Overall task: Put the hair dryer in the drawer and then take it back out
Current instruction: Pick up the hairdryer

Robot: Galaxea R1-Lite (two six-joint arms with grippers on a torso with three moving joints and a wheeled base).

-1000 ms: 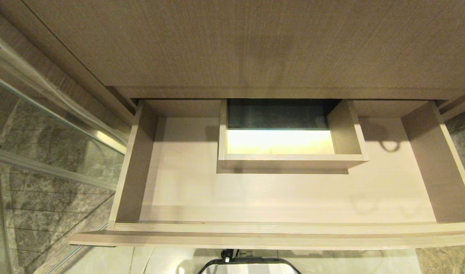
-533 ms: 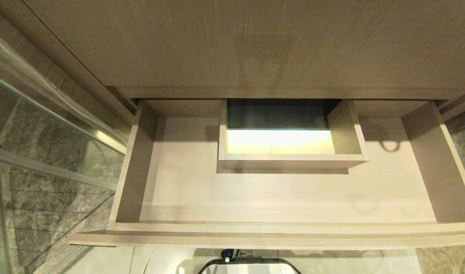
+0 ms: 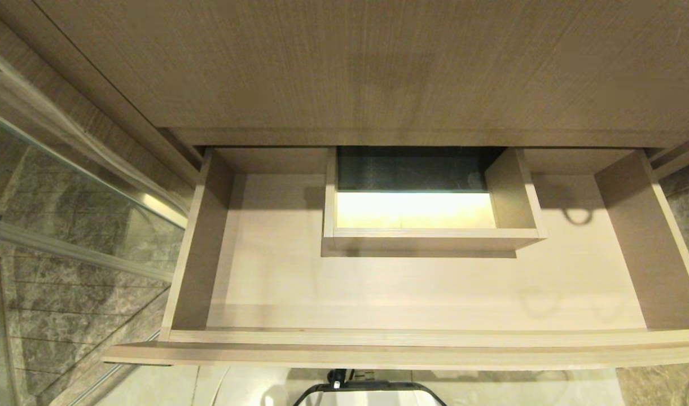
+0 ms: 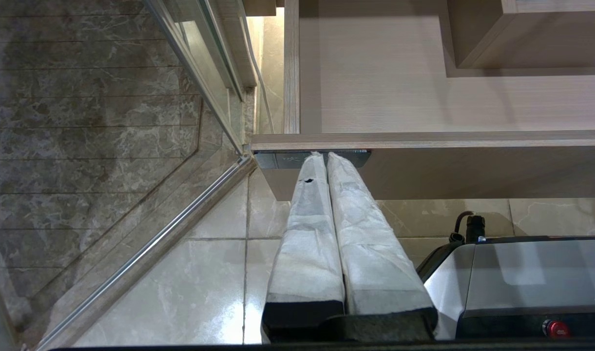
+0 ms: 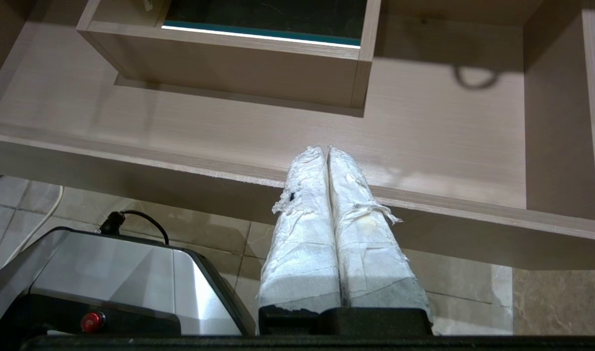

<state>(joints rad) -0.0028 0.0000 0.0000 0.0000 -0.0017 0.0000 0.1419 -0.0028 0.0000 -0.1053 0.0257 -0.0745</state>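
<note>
The light wood-grain drawer (image 3: pixel 417 337) stands pulled out below the vanity, and its floor holds nothing. A boxed cutout (image 3: pixel 429 239) sits at its mid-back. The hair dryer is out of view. My left gripper (image 4: pixel 325 155) is shut and empty, parked in front of the drawer's left front corner (image 4: pixel 424 140), by a small dark label (image 4: pixel 282 160). My right gripper (image 5: pixel 327 150) is shut and empty too, with its white-wrapped fingers over the drawer's front edge (image 5: pixel 180 161). Neither arm shows in the head view.
A glass shower panel with a metal frame (image 3: pixel 79 248) stands close on the left, over dark marble tiles. The vanity's wood panel (image 3: pixel 378 62) overhangs the drawer's back. My base's grey and black top (image 3: pixel 369 392) lies just under the drawer front, on pale floor tiles.
</note>
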